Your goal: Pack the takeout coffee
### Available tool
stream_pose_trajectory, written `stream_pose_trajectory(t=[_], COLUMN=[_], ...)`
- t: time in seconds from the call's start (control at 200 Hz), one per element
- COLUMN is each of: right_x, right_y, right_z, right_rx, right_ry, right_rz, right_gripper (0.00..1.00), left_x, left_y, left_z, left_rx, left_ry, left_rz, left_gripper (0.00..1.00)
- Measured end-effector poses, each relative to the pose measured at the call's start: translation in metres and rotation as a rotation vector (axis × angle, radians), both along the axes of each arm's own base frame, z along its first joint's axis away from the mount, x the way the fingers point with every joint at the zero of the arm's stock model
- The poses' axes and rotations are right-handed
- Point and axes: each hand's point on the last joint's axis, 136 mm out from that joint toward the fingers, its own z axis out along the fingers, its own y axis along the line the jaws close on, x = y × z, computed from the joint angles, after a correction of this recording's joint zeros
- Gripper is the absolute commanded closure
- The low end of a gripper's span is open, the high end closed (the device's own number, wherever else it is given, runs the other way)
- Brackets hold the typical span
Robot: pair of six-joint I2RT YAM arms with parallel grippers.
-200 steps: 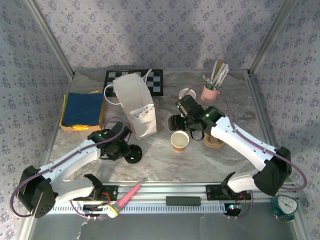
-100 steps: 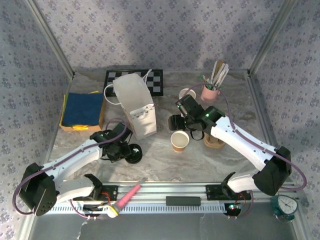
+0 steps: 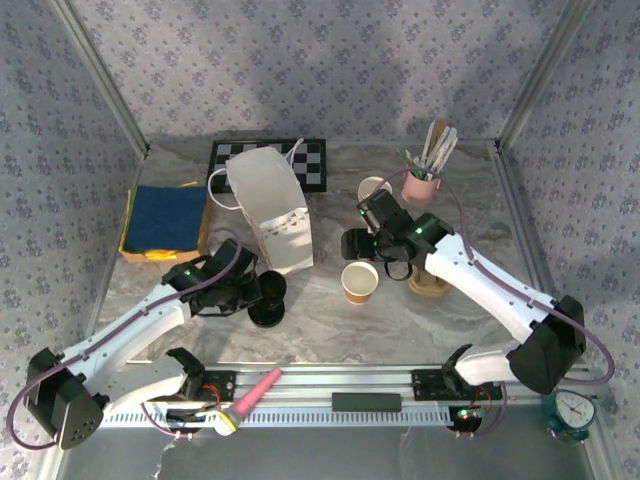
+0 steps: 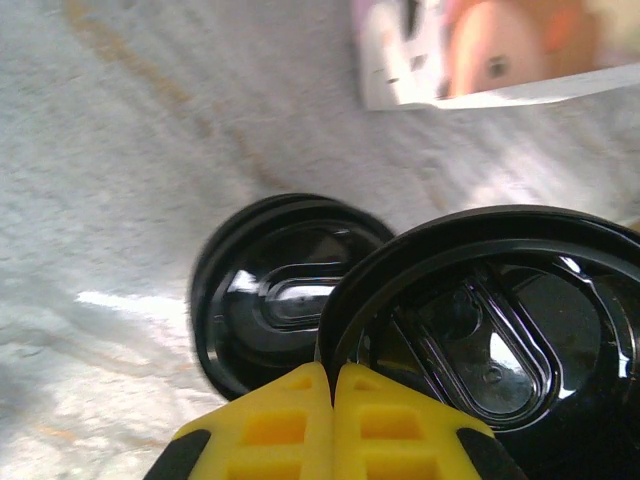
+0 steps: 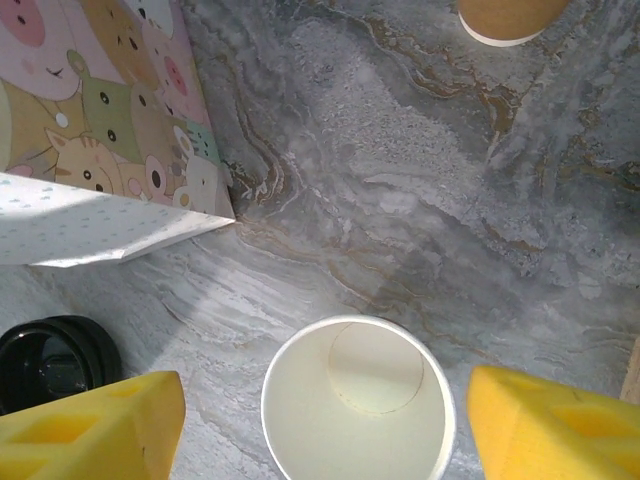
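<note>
Right gripper (image 5: 322,425) hangs spread wide over the paper cup (image 3: 360,281), which sits upright on the table (image 3: 330,335) near the bag (image 3: 272,215). Left gripper (image 4: 332,378) is pinching a black lid (image 4: 480,330).

a grey marbled desk (image 3: 330,325) is lying level inside the enclosure. wall panels (image 3: 300,70) in pale lilac floral print are closing off the back and both sides. metal posts (image 3: 100,78) are running up the rear corners. a slotted metal rail (image 3: 400,418) is edging the near side. light is falling evenly, leaving soft shadows.
</note>
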Motion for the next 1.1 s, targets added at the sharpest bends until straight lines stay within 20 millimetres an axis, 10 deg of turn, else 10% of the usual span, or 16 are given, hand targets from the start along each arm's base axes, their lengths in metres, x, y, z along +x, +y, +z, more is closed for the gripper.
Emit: stream_pose_trajectory(t=[0.81,1.099], right_x=[-0.009,0.003], right_y=[-0.041,-0.062], right_z=[0.049,0.083], right_rx=[0.377,0.642], right_ry=[-0.068,-0.096], right_rz=[-0.051,-0.119], right_gripper=[0.28,0.14], left_x=[0.045,0.061], left_y=[-0.152,-0.21], left_z=[0.09,0.165], left_rx=[-0.227,-0.524], left_ry=[-0.298,-0.345], left_rz=[-0.265,-0.294], left_gripper=[1.0,1.0])
